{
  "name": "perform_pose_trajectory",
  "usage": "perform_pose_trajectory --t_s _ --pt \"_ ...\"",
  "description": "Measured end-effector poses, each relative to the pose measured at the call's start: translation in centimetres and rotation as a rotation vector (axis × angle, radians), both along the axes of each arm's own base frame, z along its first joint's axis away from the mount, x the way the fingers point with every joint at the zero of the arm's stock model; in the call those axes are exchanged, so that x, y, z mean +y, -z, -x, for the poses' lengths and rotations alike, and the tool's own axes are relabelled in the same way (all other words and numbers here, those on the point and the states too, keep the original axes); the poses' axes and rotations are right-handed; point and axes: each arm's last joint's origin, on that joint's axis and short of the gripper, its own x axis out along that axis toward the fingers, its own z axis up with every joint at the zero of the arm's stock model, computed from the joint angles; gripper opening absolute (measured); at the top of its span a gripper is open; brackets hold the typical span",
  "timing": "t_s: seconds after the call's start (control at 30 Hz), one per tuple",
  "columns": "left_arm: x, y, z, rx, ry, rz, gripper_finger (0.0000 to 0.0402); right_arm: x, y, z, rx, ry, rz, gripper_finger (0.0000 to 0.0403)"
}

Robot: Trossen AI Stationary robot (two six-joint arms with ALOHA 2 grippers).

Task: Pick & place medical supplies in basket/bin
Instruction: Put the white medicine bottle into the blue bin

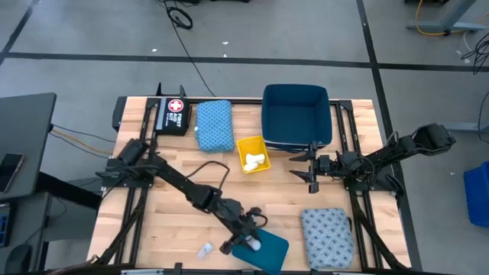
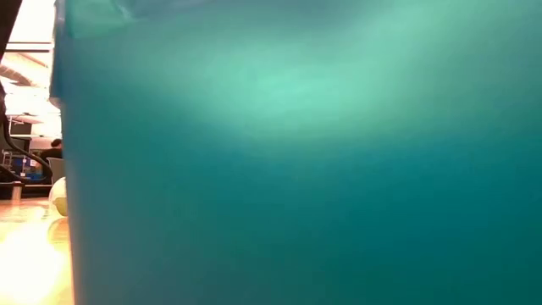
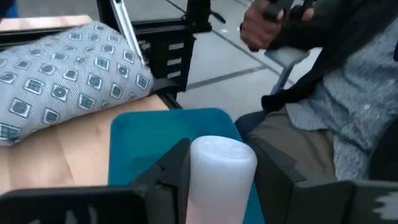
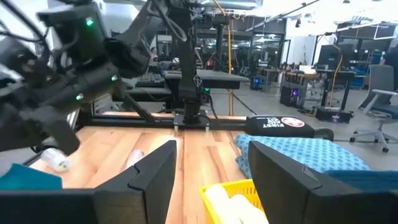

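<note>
From above we see the left gripper [image 1: 246,229] at the near edge of the table, over a teal lid [image 1: 263,252], with a white roll [image 1: 253,244] at its tips. The right gripper [image 1: 312,166] waits beside the yellow bin [image 1: 252,153], its fingers partly open and empty. The bin already holds white rolls; the big blue bin [image 1: 296,114] stands behind it. A blue pad [image 1: 214,125] lies by the black case [image 1: 173,114], a grey-blue pad [image 1: 326,237] sits at the near right, and a small clear bottle [image 1: 205,250] lies just left of the lid.

The table-level camera gives us almost nothing: a teal surface [image 2: 296,169] fills it.

From the left wrist, the roll [image 3: 221,177] stands upright between the two fingers [image 3: 171,180], which close narrowly against its sides. The roll is smooth and round, so we judge it could twist or slip out on the lift if the grip is light. A person [image 3: 336,106] sits just past the table edge, so a dropped roll could go to the floor.

From the right wrist, the open fingers [image 4: 155,171] frame the yellow bin [image 4: 233,199]. If both arms head for it, we risk a collision.
</note>
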Motion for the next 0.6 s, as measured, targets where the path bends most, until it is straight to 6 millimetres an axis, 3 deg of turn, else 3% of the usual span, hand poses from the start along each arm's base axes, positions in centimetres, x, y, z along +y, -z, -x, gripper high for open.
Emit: perform_pose_trajectory --t_s 0.2,0.6 --pt "0.4 1.8 -0.8 0.075 -0.016 -0.039 0.0127 0.0 0.1 0.0 0.007 0.0 0.001 0.0208" --pt "1.8 4.2 0.2 0.303 -0.109 -0.21 0.0127 -0.1 0.2 0.0 0.022 0.02 0.003 0.0208"
